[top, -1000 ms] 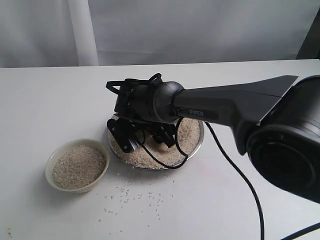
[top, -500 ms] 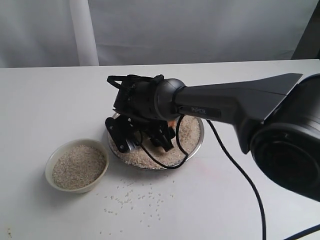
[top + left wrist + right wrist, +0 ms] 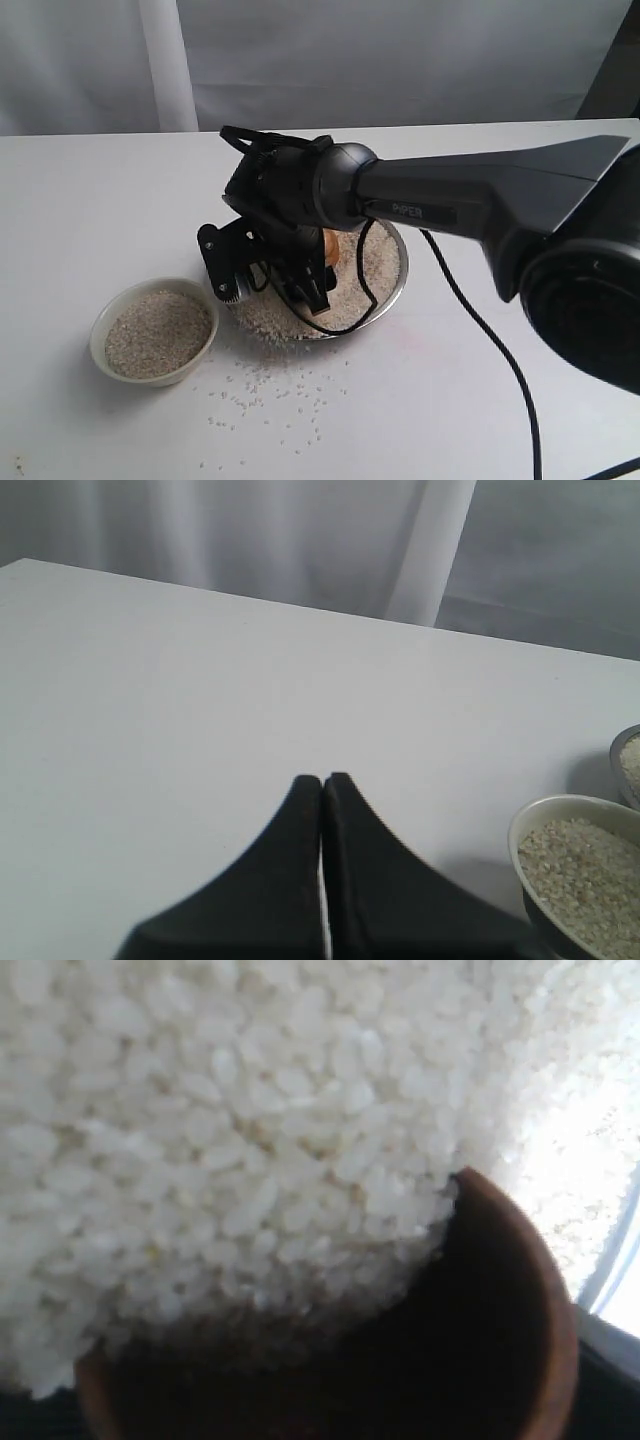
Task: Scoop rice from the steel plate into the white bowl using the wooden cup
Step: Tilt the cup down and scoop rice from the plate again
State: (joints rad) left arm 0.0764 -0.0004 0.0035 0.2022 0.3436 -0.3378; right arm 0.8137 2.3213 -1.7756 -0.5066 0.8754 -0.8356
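1. Right pincer (image 3: 272, 298), on the dark arm reaching in from the right, hangs low over the steel plate (image 3: 403, 272) with its jaws clamped on the wooden cup (image 3: 330, 248). In the exterior view only a sliver of reddish-brown wood shows behind the black fingers.
2. Close up in the right wrist view, the cup's dark inside faces the camera and rice (image 3: 250, 1160) lies heaped at its mouth.
3. Left pincer (image 3: 322, 785) has its two black fingers pressed together with nothing between them, over bare desk (image 3: 200, 680), with the white bowl (image 3: 560, 802) near it.
4. At the front of the desk in the exterior view, loose grains (image 3: 270, 400) lie scattered.
5. Behind them the bowl (image 3: 97, 345) stands upright just beside the plate's left side, filled with rice almost to the rim.
6. Further back, the plate holds a shallow spread of rice under the pincer.
7. A black cable (image 3: 480, 330) loops over the plate's front rim and trails off to the right.
8. Beyond the desk's far edge hangs a pale curtain (image 3: 400, 60).
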